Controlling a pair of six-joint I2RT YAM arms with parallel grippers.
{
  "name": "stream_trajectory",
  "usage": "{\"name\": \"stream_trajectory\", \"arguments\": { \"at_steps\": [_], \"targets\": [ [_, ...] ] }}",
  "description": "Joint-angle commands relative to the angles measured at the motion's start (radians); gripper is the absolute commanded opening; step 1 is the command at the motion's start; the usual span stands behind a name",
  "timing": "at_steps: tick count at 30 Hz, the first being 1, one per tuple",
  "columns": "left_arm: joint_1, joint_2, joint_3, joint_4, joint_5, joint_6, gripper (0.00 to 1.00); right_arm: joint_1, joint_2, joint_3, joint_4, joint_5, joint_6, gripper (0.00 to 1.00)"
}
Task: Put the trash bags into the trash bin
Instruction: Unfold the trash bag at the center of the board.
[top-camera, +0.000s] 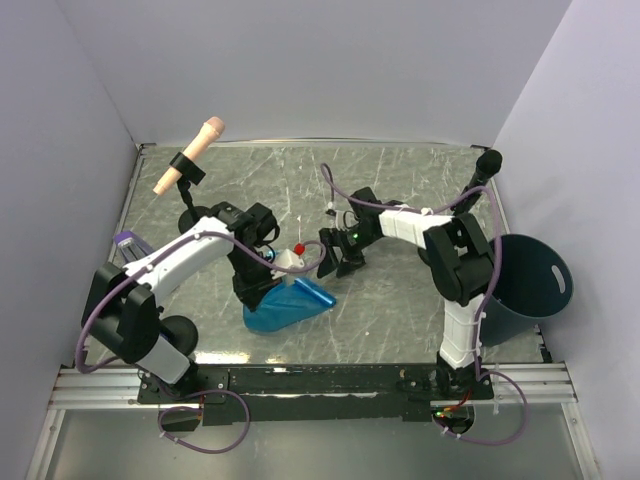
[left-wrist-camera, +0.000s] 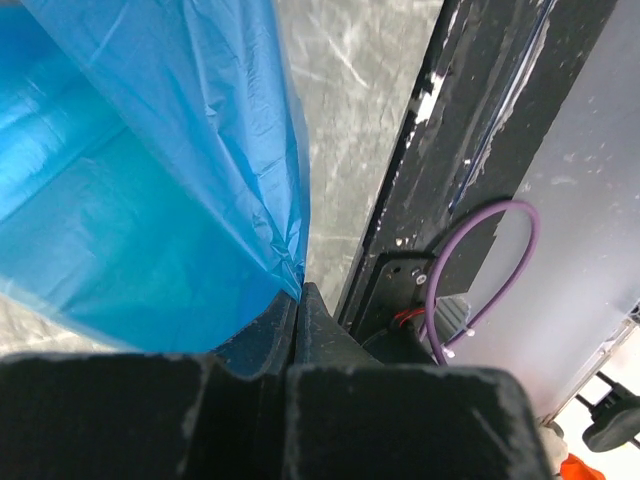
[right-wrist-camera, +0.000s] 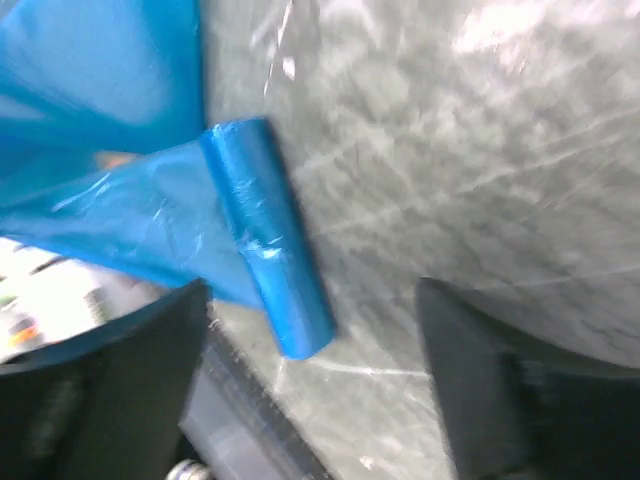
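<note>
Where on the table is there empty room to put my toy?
Bare table runs along the back wall, from the peach mic to the black mic. Another patch lies between the bag and the right arm's base. The middle is crowded.

Two arms (top-camera: 190, 255) (top-camera: 445, 240), one trash bin (top-camera: 535, 290), one blue bag sheet (top-camera: 272, 314), one blue roll (top-camera: 316, 293), one beige microphone (top-camera: 190, 155)

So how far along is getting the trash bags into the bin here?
Done: nothing yet, since no blue shows inside the trash bin at the table's right edge. In hand: the left end effector is shut on the loose bag sheet, and the right end effector is open near the small roll, not closed on it. Left: moving both into the bin.
</note>
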Motion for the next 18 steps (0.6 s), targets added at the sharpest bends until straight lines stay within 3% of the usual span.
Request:
{"name": "stream_trajectory", "arguments": {
  "at_steps": [1, 18],
  "targets": [
    [0.002, -0.074, -0.008, -0.006, -0.036, -0.002, 0.01, 0.073, -0.034, -0.048, 0.085, 0.204, -0.063, 0.99],
    [0.0, -0.206, 0.064, -0.046, -0.122, -0.002, 0.01, 0.273, 0.083, 0.05, 0.03, 0.246, -0.09, 0.97]
  ]
}}
